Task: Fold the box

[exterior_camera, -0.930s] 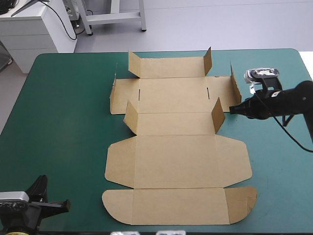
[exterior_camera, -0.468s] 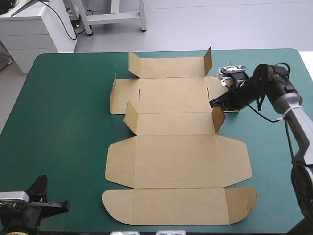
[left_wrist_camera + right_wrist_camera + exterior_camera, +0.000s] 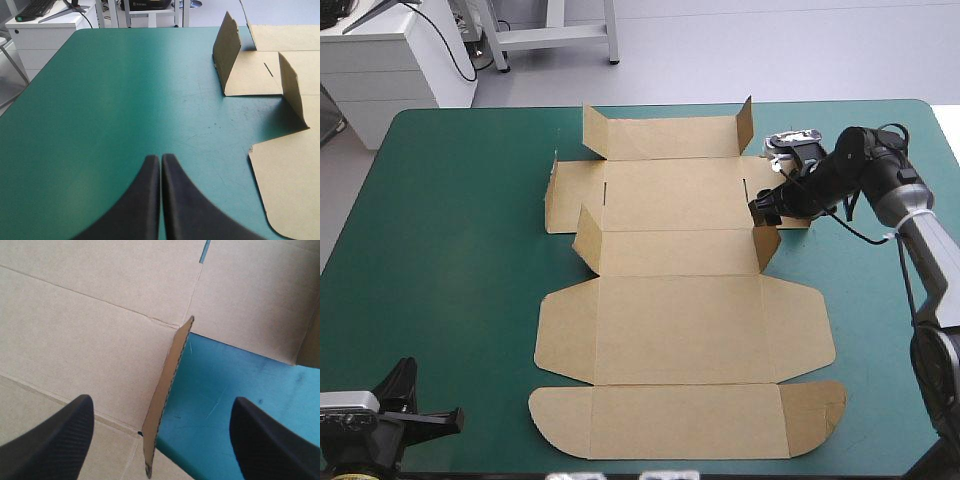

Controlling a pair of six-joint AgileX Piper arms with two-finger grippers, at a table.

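Observation:
The brown box (image 3: 680, 320) lies as a cut sheet in the middle of the table, most panels flat and several small side flaps standing up. My right gripper (image 3: 760, 210) hovers at the sheet's right side, over the raised flap (image 3: 767, 238) of the middle panel. In the right wrist view my right gripper (image 3: 160, 440) is open, and that raised flap (image 3: 167, 385) stands edge-on between its fingers, touching neither. My left gripper (image 3: 448, 421) rests shut near the table's front left corner. The left wrist view shows my left gripper (image 3: 161, 167) holding nothing, with the box (image 3: 287, 180) off to one side of it.
A wide stretch of teal-green cover (image 3: 460, 250) lies between the box and the table's left edge. Two raised flaps (image 3: 227, 50) on the box's left side stand ahead of my left gripper. The far right flap (image 3: 803, 180) stands close behind my right wrist.
My right arm swung left from beside the box to over the raised right flap, and its fingers went from shut to open. The left arm and the box stayed still.

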